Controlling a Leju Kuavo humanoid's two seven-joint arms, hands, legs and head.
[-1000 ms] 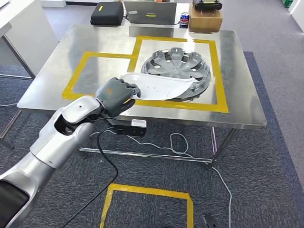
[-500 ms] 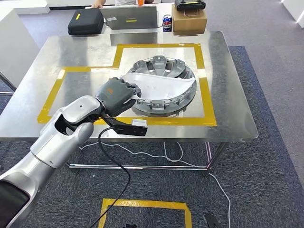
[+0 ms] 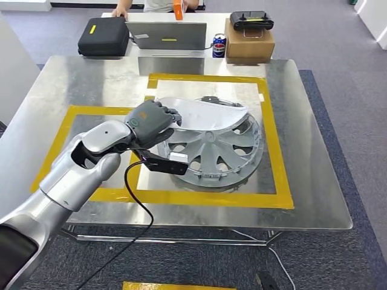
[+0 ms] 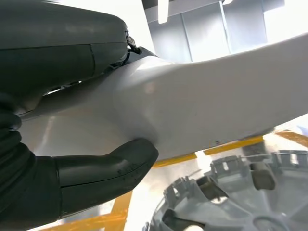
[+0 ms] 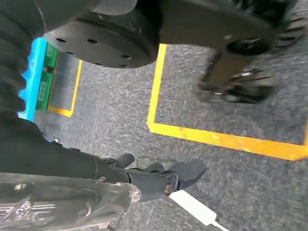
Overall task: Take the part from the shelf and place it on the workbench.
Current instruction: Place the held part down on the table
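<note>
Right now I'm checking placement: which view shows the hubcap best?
The head view: the hubcap lies on the workbench inside the yellow tape. The left wrist view catches one blurred edge under the white part.

A wheel cover (image 3: 218, 151) is occupying the taped zone at frame centre; bare counter (image 3: 310, 163) is lying open at right.

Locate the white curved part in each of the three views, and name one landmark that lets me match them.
Head view: the white part is at centre, its end gripped by the left robot hand, hanging over the grey wheel cover.
Left wrist view: the part is a broad white band across the picture, clamped between thumb and fingers.
Right wrist view: not in it; carpet and yellow floor tape.
Shared landmark: the wheel cover, seen in the head and left wrist views.
</note>
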